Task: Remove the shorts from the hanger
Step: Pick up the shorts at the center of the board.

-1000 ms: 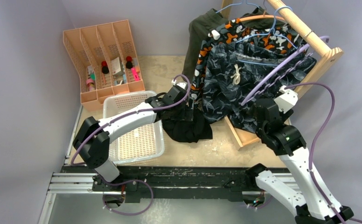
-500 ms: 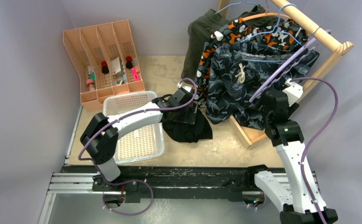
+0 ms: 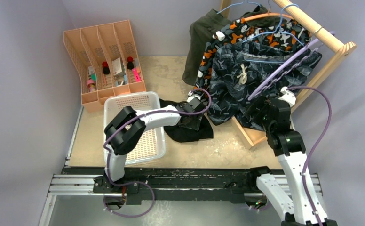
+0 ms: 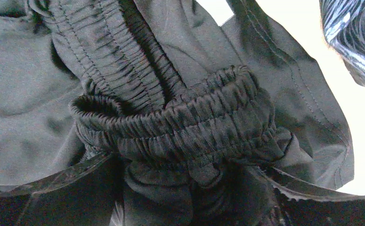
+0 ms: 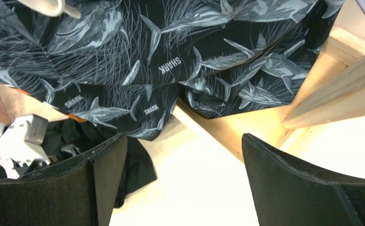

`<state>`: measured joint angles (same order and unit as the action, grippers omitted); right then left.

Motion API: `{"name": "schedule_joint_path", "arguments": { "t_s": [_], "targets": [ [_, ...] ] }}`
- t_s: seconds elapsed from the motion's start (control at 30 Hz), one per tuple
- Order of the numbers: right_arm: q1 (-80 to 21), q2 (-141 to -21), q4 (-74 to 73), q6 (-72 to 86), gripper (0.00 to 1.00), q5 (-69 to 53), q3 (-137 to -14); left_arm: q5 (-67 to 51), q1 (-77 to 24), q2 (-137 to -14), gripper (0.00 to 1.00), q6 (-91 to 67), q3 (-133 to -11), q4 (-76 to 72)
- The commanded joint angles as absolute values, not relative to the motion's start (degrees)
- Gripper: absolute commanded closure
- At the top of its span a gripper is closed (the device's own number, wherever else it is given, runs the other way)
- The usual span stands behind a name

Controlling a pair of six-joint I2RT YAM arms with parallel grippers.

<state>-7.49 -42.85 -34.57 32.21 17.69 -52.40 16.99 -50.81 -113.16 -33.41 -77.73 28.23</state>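
Left gripper (image 3: 193,120) down on black shorts (image 3: 190,134), which lie heaped on table (image 3: 199,155) beside basket (image 3: 129,96); jaws wide, waistband bunched between them, not pinched. Right gripper (image 5: 183,160) wide and empty, just below hem of blue-grey shorts (image 5: 138,61), hung on hanger (image 3: 265,60) in front of orange pair (image 3: 239,30) and olive pair (image 3: 199,42). Risk: tugging hem alone may drag hanger and rack (image 3: 307,23) over instead of freeing fabric; left fingers may snag waistband on lifting
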Motion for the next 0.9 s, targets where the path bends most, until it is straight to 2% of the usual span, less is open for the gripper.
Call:
{"name": "schedule_joint_path", "arguments": {
  "t_s": [0.0, 0.03, 0.2, 0.23, 0.5, 0.63, 0.87],
  "targets": [
    [-7.29, -39.08, -34.69, 32.87, 0.07, 13.27, -52.21, 22.43, -50.6, -115.88, 0.35, -33.02, -76.15, 27.2],
    [-7.34, -39.0, -35.38, 32.41, 0.07, 13.12, -53.3, 21.78, -50.62, -116.38, 0.47, -32.54, -76.18, 27.15],
    [-7.32, -40.33, -39.94, 32.66, 0.07, 10.3, -58.28, 18.17, -50.62, -116.3, 0.96, -31.08, -75.44, 25.86],
    [-7.3, -40.3, -40.58, 32.95, 0.07, 9.47, -58.27, 17.48, -50.62, -115.75, 1.0, -31.03, -75.45, 26.12],
    [-7.29, -35.82, -44.69, 34.27, 0.08, 0.42, -57.16, 13.86, -50.7, -100.05, 1.0, -30.95, -76.1, 29.45],
    [-7.32, -31.8, -42.15, 30.75, 0.13, -9.97, -56.15, 11.83, -50.68, -92.36, 1.0, -29.12, -79.41, 33.2],
    [-7.29, -31.89, -36.56, 23.92, 0.19, -23.63, -52.58, 24.26, -50.63, -87.94, 1.0, -27.6, -88.93, 46.55]
  ]
}}
